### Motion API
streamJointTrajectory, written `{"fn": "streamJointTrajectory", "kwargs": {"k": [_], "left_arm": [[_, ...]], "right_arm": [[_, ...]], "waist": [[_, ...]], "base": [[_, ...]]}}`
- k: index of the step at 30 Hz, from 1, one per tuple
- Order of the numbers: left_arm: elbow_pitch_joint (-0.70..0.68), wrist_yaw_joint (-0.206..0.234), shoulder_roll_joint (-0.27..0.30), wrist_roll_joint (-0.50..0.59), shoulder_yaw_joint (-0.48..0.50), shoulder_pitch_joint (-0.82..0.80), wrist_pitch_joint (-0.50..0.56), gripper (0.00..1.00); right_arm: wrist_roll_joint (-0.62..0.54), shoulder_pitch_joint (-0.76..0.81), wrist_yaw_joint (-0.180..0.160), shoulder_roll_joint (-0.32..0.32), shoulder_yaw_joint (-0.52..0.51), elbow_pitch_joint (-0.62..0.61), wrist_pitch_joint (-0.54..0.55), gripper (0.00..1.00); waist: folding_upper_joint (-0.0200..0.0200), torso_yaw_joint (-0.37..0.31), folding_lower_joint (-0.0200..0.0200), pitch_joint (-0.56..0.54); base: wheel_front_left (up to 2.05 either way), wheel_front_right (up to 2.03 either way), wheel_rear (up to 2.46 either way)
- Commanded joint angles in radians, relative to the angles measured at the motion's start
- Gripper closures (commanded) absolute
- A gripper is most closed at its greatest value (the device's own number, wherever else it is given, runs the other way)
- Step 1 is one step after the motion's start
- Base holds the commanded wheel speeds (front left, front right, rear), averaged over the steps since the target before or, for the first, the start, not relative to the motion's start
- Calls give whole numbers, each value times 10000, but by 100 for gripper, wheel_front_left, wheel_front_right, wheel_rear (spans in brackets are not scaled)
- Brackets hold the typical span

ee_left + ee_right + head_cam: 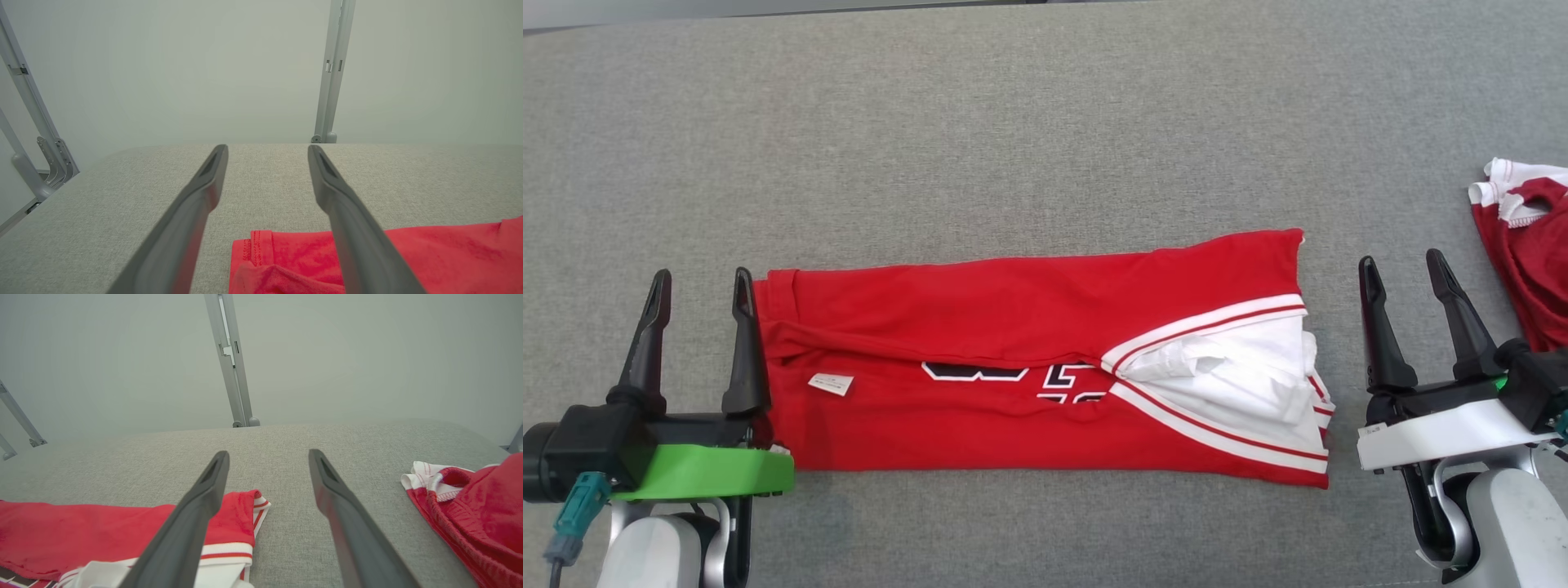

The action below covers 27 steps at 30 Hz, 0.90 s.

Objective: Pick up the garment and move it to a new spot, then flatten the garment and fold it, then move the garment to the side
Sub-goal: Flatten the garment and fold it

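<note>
Garment (1029,318), red, folded into a long band, white-striped trim, left gripper (702,282) and right gripper (1401,265) fingers spread

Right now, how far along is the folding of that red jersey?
Done: the red jersey lies flattened on the grey cloth surface, folded lengthwise into a long band. In hand: nothing; the left gripper and right gripper stand open at its two ends. Left: probably another fold across, then moving it aside.
</note>
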Motion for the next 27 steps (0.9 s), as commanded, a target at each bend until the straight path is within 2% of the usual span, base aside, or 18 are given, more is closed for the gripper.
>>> {"fn": "streamJointTrajectory", "kwargs": {"k": [1, 10, 18, 26, 27], "left_arm": [[59, -81, -70, 151, 47, -38, -28, 0], [514, -481, -304, 357, 127, -521, -28, 0], [784, -712, -640, 609, 176, -752, -28, 0], [868, -866, -812, 813, 326, -731, -28, 0], [873, -878, -821, 827, 342, -729, -28, 0]], "right_arm": [[22, -51, -1, -21, -24, 53, -42, 0], [587, 212, -1, -218, 214, 1444, -42, 0], [1552, 289, -1, -234, 1242, 3281, -13, 0], [2198, -135, 16, -415, 2542, 4017, 59, 1], [2244, -171, 16, -459, 2672, 4116, 89, 53]], "waist": [[0, 117, 0, -49], [0, 493, 0, 3], [0, 753, 0, 158], [0, 724, 0, 135], [0, 718, 0, 125]], "base": [[0, 0, 0], [0, 0, 0], [0, 0, 0], [0, 0, 0], [0, 0, 0]]}}
